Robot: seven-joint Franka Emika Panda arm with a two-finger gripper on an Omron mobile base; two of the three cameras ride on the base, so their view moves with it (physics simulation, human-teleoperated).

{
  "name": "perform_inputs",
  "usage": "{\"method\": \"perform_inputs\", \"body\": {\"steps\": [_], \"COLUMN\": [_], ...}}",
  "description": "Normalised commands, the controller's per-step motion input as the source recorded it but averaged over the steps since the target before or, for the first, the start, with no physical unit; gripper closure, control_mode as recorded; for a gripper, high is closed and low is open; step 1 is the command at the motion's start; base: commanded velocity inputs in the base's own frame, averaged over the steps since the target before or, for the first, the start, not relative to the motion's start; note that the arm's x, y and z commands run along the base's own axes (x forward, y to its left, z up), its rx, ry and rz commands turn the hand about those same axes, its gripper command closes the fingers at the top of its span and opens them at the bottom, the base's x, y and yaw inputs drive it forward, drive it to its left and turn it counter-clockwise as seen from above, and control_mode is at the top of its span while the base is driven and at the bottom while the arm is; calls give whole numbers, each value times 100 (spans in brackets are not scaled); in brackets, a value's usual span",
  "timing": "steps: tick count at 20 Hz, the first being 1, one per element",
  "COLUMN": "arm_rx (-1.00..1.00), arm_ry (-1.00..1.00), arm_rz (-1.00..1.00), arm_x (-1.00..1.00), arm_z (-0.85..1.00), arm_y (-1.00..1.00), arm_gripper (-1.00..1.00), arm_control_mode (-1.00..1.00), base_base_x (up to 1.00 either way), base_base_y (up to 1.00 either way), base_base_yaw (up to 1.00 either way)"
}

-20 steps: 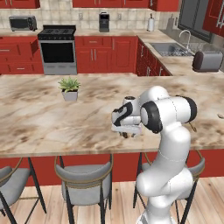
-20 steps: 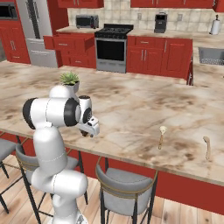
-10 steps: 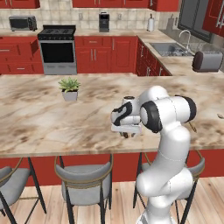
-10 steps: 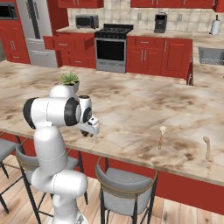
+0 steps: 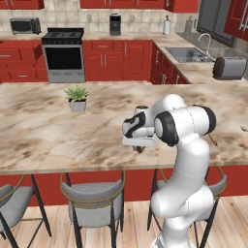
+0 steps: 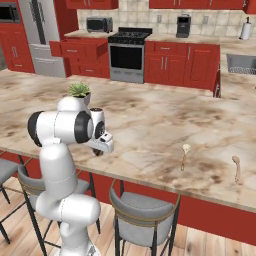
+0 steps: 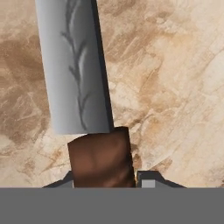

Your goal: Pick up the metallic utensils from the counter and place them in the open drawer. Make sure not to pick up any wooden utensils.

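One knife (image 7: 83,87) on counter (image 7: 175,87), handle between fingers (image 7: 146,179); grip unclear. Two wooden utensils (image 6: 184,156).

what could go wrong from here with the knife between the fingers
1. The gripper straddles only the dark handle end of the knife, with the long grey blade reaching well past it. Lifted from that end, the knife could swing or slip.
2. The fingertips sit low against the counter, so closing further could scrape the stone or push the knife aside.
3. The open drawer lies across the kitchen, so a weak grip might drop the knife on the way.
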Motion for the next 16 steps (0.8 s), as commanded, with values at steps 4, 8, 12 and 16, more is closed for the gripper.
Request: {"method": "perform_inputs", "body": {"steps": [4,8,12,16], "arm_rx": [-3,0,0,0], "arm_ry": [0,-4,-16,-20], "arm_rz": [2,5,1,0], "arm_x": [0,-16,-55,-66], "arm_z": [-19,-6,8,31], "arm_y": [21,1,0,0], "arm_gripper": [100,100,100,100], "arm_control_mode": [-100,-100,-100,-100], "base_base_x": [0,0,0,0], "base_base_y": [0,0,0,0], "base_base_yaw": [0,0,0,0]}}
